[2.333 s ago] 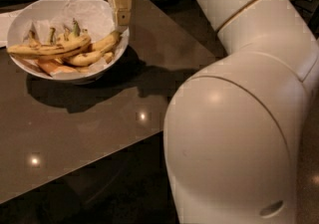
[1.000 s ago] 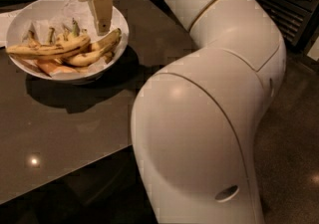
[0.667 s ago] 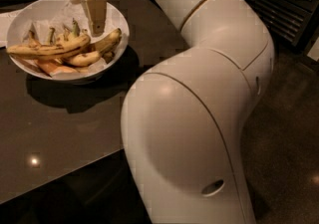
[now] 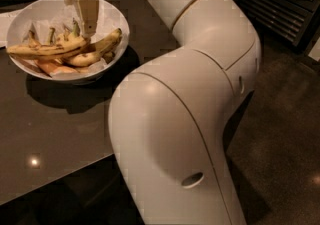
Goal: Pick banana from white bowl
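The white bowl (image 4: 119, 23) stands at the far left of the dark table, lined with crumpled white paper. Several yellow bananas lie in it: a long one (image 4: 45, 49) across the front and a curved one (image 4: 97, 49) on the right. My gripper (image 4: 78, 23) hangs at a tilt over the middle of the bowl. Its fingers are apart, and the nearer finger (image 4: 88, 14) reaches down to just above the long banana's right end. It holds nothing. The far finger is partly hidden.
My large white arm (image 4: 190, 94) fills the middle and foreground and hides much of the glossy dark table (image 4: 50, 134). A white sheet (image 4: 5, 21) lies at the left edge. Dark floor (image 4: 285, 134) and a slatted cabinet lie to the right.
The gripper has moved left from the bowl's right rim to over its middle and come lower toward the bananas. The arm has swung left with it. The bananas have not moved.
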Controlling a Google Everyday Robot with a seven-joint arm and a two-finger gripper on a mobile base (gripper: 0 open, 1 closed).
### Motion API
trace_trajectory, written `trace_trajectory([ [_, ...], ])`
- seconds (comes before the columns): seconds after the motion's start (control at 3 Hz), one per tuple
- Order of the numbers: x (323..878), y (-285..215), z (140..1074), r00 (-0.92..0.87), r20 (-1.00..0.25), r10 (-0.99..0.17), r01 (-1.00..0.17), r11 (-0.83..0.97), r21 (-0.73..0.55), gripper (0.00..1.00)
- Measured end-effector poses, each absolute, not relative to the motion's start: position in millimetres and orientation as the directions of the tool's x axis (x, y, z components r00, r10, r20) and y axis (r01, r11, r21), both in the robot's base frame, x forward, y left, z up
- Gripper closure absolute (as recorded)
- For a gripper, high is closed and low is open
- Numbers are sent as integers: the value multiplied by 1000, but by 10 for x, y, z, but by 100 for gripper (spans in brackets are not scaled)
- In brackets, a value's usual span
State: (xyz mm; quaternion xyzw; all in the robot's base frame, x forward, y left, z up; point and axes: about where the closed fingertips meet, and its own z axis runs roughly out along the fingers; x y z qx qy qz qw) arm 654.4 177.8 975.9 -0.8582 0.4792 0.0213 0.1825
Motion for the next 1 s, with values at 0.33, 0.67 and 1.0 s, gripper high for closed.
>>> trace_trajectory([
  [0.33, 6561, 1904, 9785, 509, -245, -825, -851, -439, -289, 31],
  [0.67, 6561, 2033, 9769, 482, -282, -829, -869, -412, -274, 35],
  [1.0, 6551, 2151, 9717, 457, -327, -827, -886, -390, -250, 35],
])
